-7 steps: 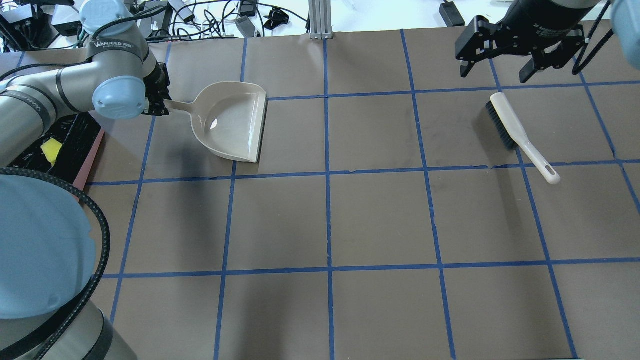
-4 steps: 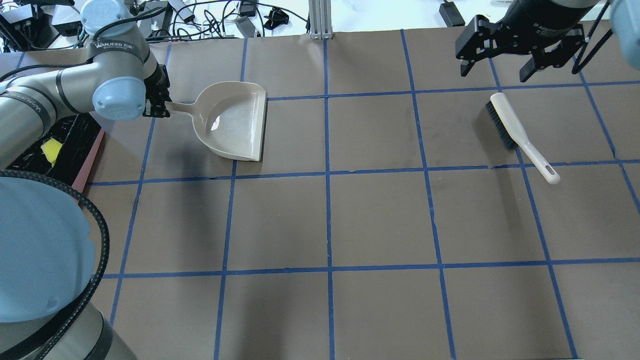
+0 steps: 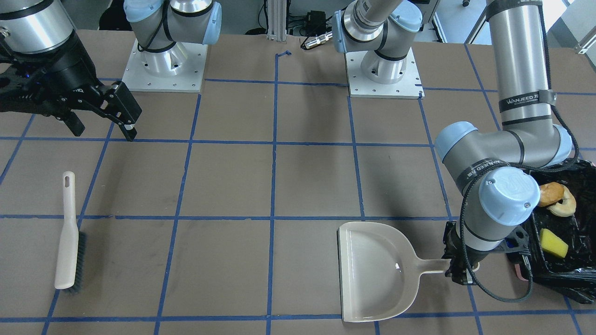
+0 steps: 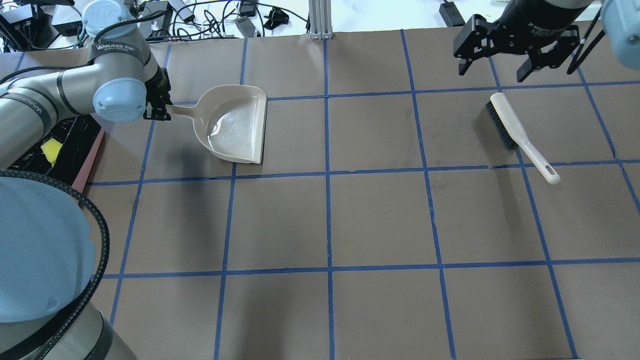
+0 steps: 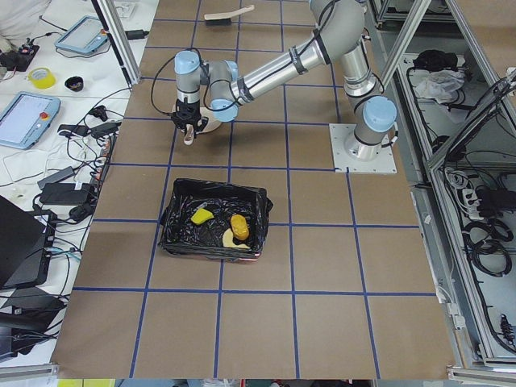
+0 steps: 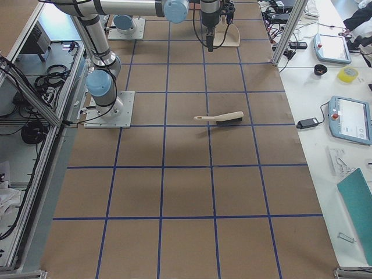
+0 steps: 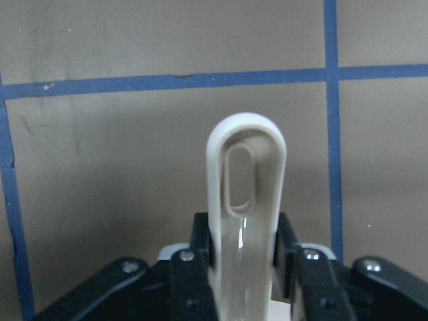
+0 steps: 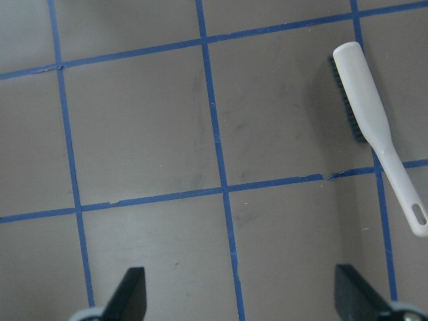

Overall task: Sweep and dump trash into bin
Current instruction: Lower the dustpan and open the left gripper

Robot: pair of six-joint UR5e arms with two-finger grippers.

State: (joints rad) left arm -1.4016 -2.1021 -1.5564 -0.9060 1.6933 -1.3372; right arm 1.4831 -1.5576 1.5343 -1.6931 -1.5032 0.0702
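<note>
The trash lies inside the bin [image 3: 572, 274], a pink container with a black bag: a golden-brown bun [image 3: 551, 193], a tan croissant piece [image 3: 564, 208] and a yellow sponge [image 3: 553, 243]. The bin [image 5: 173, 218] also shows in the exterior left view. My left gripper [image 4: 159, 107] is shut on the handle of the empty beige dustpan [image 4: 232, 125], held low beside the bin; the handle [image 7: 246, 174] sticks out between the fingers. My right gripper [image 4: 492, 72] is open and empty, above the table beyond the brush [image 4: 515, 132].
The beige brush [image 3: 70, 242] with dark bristles lies on the brown table, also in the right wrist view [image 8: 364, 100]. Blue tape lines grid the table. Cables and devices lie past the far edge [image 4: 240, 20].
The dustpan has shifted slightly toward me and its tilt has changed a little. The right gripper has drifted slightly toward the far edge. The brush has not moved.
</note>
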